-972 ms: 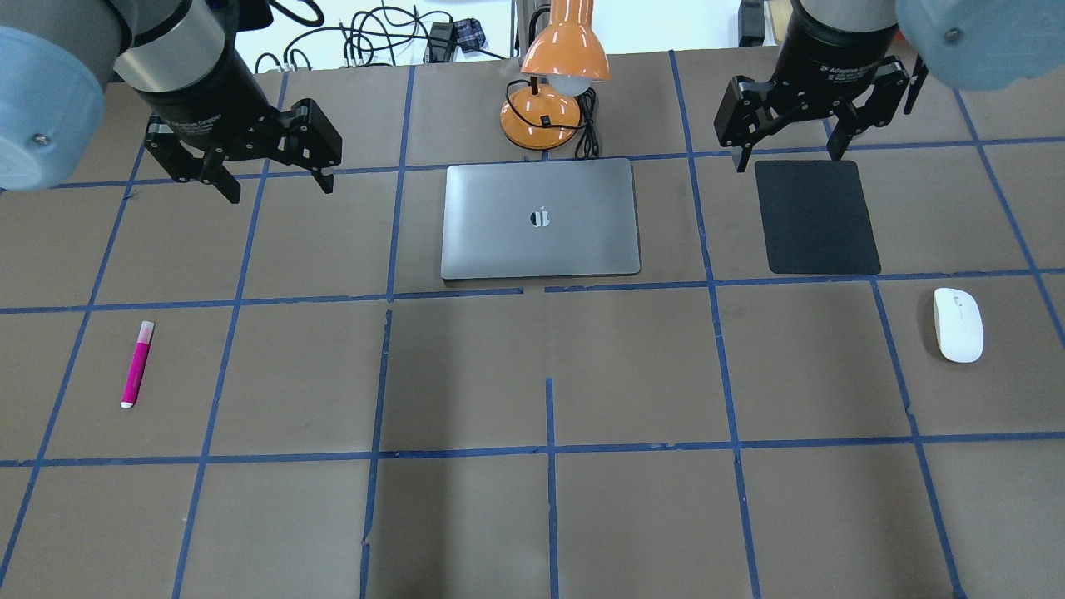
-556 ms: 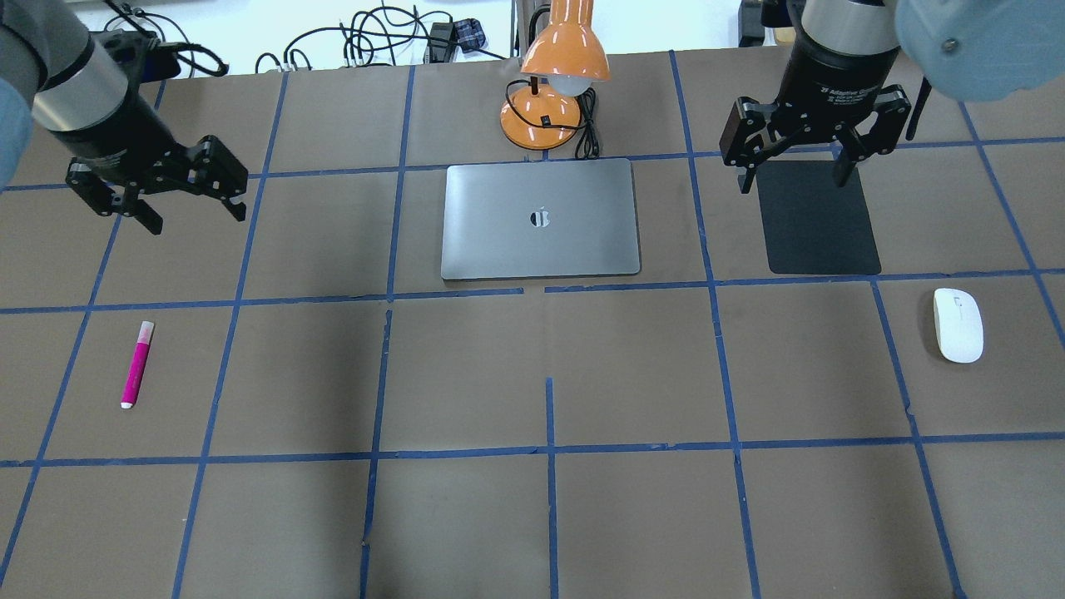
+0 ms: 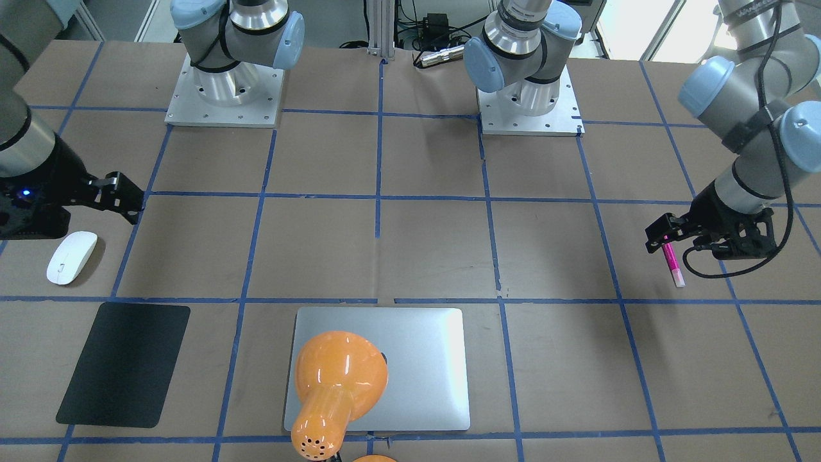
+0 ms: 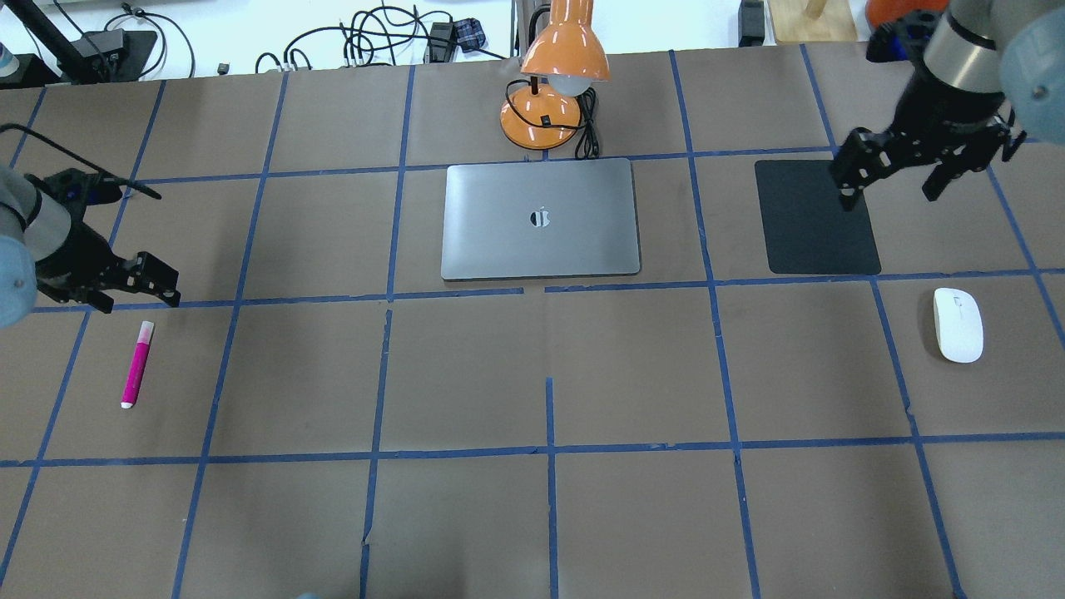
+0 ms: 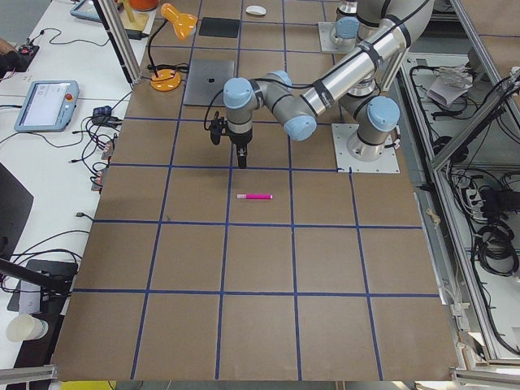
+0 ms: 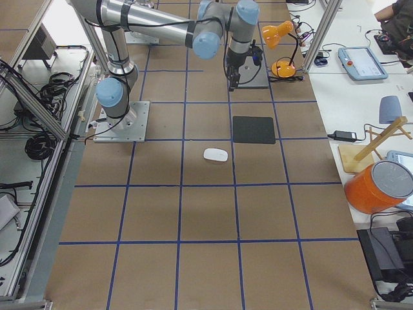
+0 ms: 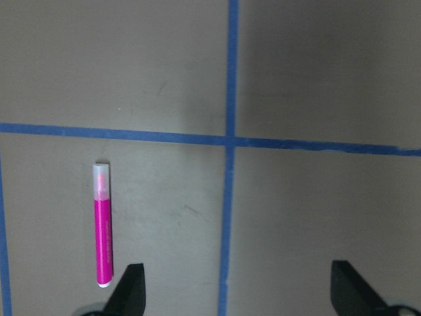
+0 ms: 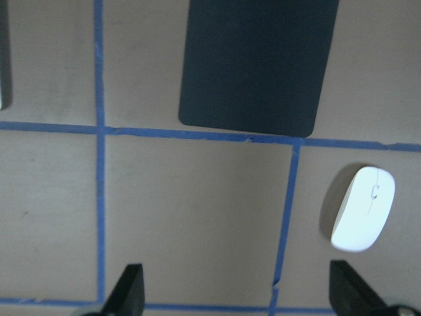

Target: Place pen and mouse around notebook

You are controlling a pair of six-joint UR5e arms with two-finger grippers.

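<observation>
The magenta pen [image 4: 137, 364] lies flat on the brown table at the left, its pale end toward the far side. My left gripper [image 4: 137, 295] hangs open just beyond that end; in the left wrist view the pen [image 7: 102, 227] lies beside one finger, not between the two. The white mouse [image 4: 958, 324] rests at the far right. My right gripper [image 4: 888, 193] is open above the right edge of a black sheet, with the mouse [image 8: 363, 209] off to one side in its wrist view. The silver-grey notebook [image 4: 541, 218] lies shut at the table's far middle.
A matte black sheet [image 4: 819, 220] lies right of the notebook. An orange desk lamp [image 4: 553, 83] stands behind the notebook, its cord beside it. Blue tape lines grid the brown table [image 4: 549, 499]. Cables lie past the far edge.
My left gripper has swung left and toward the near side, now close to the pen's pale end. My right gripper has shifted right, off the black sheet's far-left corner. Both stay open.
</observation>
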